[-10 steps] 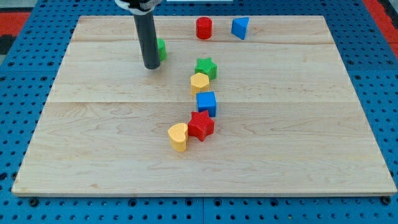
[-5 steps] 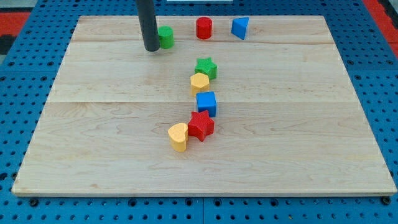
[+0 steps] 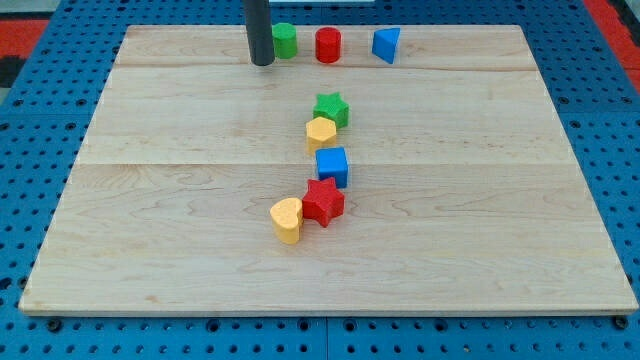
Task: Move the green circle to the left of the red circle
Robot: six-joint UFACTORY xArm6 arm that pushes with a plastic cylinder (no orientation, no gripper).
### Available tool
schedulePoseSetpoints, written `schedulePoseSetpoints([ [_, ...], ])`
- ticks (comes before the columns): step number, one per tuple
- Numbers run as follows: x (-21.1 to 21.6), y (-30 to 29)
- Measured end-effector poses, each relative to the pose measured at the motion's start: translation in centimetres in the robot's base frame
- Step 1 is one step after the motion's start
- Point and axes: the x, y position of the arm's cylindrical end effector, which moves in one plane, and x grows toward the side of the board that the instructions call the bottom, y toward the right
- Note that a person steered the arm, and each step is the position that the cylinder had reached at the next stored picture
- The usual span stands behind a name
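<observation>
The green circle (image 3: 286, 41) stands near the view's top edge of the wooden board (image 3: 150, 200), just left of the red circle (image 3: 328, 45) with a small gap between them. My tip (image 3: 262, 62) is directly left of the green circle, touching or almost touching its lower left side. The dark rod rises out of the view's top.
A blue triangle (image 3: 386, 44) stands right of the red circle. Down the board's middle run a green star (image 3: 331, 108), a yellow block (image 3: 321, 132), a blue cube (image 3: 332, 165), a red star (image 3: 323, 201) and a yellow heart (image 3: 287, 220).
My tip has moved toward the board's far edge and to the right, pushing the green circle from the upper left of the board to a spot just left of the red circle.
</observation>
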Motion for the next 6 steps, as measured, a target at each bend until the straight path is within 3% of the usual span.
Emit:
schedulePoseSetpoints([
  [5,-2.1,-1.6],
  [6,1.0,-1.6],
])
